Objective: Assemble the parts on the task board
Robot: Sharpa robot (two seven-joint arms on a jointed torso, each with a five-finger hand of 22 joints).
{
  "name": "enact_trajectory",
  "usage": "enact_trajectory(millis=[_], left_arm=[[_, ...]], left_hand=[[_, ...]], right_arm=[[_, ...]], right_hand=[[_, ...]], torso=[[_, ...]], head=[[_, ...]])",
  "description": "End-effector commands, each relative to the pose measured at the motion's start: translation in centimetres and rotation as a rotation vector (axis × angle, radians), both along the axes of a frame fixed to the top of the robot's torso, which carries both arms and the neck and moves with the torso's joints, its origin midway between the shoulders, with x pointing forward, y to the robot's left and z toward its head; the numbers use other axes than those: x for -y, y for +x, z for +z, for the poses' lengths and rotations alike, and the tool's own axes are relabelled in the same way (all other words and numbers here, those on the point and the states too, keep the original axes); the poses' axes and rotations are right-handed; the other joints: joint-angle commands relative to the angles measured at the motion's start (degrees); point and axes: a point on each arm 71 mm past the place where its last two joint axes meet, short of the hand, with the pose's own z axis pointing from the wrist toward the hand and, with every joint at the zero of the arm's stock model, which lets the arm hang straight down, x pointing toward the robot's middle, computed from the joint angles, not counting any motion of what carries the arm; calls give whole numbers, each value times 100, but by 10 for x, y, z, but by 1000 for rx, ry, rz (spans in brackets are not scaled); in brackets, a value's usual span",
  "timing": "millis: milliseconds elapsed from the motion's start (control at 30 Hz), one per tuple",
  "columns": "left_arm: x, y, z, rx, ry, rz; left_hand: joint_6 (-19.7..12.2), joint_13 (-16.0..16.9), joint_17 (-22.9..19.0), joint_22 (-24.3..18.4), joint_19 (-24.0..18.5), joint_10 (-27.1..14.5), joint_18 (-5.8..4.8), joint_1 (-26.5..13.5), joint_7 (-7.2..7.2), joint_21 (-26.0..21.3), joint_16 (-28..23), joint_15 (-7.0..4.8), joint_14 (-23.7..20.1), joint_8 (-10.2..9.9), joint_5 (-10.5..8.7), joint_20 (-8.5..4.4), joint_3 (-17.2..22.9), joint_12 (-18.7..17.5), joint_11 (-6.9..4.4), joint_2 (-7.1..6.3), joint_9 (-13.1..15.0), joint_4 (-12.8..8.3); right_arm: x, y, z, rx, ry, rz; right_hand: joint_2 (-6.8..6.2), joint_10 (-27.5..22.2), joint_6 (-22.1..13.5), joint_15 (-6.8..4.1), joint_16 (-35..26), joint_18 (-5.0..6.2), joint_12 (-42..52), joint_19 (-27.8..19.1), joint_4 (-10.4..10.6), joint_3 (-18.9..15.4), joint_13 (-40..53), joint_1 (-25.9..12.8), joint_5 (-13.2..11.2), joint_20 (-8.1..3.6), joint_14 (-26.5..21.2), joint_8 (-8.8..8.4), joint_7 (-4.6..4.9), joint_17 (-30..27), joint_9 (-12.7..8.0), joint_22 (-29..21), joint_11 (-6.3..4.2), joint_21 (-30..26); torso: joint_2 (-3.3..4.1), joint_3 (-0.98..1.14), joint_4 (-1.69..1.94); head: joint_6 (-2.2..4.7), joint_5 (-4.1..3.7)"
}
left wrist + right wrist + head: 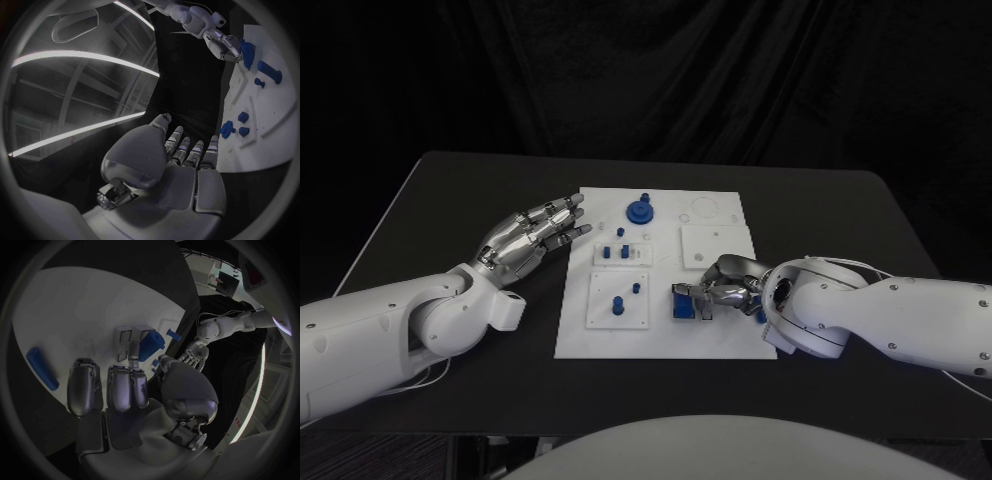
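Observation:
The white task board (718, 335) lies mid-table. My right hand (730, 285) is low over its near right part and pinches a blue block (684, 303) between thumb and a finger; the right wrist view shows that block (151, 345) at the fingertips (133, 347), and the left wrist view shows it too (248, 52). My left hand (531, 240) hovers open beside the board's left edge, fingers stretched toward it and holding nothing. A round blue part (640, 210) stands at the board's far side. Small blue pegs (625, 250) stand in the raised white blocks.
A long blue piece (42, 368) lies flat on the board beside my right hand. Two more pegs (635, 289) stand in the near left block. A raised square plate (715, 243) lies just beyond the right hand. Bare black table (444, 200) surrounds the board.

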Motion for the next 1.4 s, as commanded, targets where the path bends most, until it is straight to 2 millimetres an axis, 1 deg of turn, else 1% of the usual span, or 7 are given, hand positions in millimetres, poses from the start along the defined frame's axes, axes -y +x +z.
enact_trajectory(millis=[33,100,300,567,733,1000,1400], left_arm=[[1,-1,2,15,-30,-5],[1,-1,1,15,-30,-6],[1,-1,1,12,-30,-7],[-1,-2,0,10,-28,-4],[-1,-2,0,9,-28,-3],[-2,-3,0,8,-27,-2],[-2,-3,0,5,-26,-2]], left_hand=[[-4,4,3,-8,33,8,-53,-57,17,18,37,39,-12,32,19,-18,37,21,33,12,6,-8],[-3,4,2,-10,32,6,-54,-60,19,17,37,39,-13,32,18,-18,43,19,34,12,6,-5],[-3,4,2,-10,32,6,-54,-60,19,17,37,39,-13,32,18,-18,43,19,34,12,6,-5],[-3,4,2,-10,32,6,-54,-60,19,17,37,39,-13,32,18,-18,43,19,34,12,6,-5],[-3,4,2,-10,32,6,-54,-60,19,17,37,39,-13,32,18,-18,43,19,34,12,6,-5],[3,4,3,-9,33,6,-55,-65,23,18,37,41,-13,32,17,-18,51,23,37,12,7,-1],[11,5,3,-7,35,8,-56,-71,27,19,39,41,-13,34,16,-18,58,30,41,11,8,3]], right_arm=[[1,1,1,10,-17,-3],[1,1,1,14,-15,-3],[2,1,4,44,10,-6],[5,-4,9,82,41,11],[7,-11,11,75,41,29],[15,-19,10,48,27,38],[16,-20,6,21,9,57]], right_hand=[[-17,588,7,45,-26,42,15,230,6,-172,1506,-151,-225,41,402,-43,40,467,24,1155,43,-45],[3,588,9,40,-34,44,15,227,-10,-288,1506,-252,-67,42,398,-53,35,452,35,1153,50,-54],[82,588,26,44,-29,44,15,227,3,-408,1506,-329,-4,41,400,-58,37,458,54,1153,42,-56],[63,588,5,26,2,39,15,240,-88,-534,1506,332,552,24,409,38,12,494,225,1161,21,-33],[-2,588,-81,-3,10,38,15,245,-147,-657,1506,747,613,0,408,404,-35,498,594,1164,-17,-24],[65,588,-214,-76,22,37,15,248,-60,-904,1506,975,635,-64,409,1075,-138,504,1308,1166,-107,-20],[86,588,-279,-100,16,37,15,247,-124,-934,1506,1171,743,-88,405,1221,-170,490,1502,1166,-136,-23]], torso=[[1,0,-3],[-1,1,-1],[-1,4,-5],[3,2,-12],[3,3,-4],[4,4,-4],[5,0,-16]], head=[[-1,-3],[-1,-6],[-1,11],[-1,41],[-1,41],[-1,35],[-1,65]])
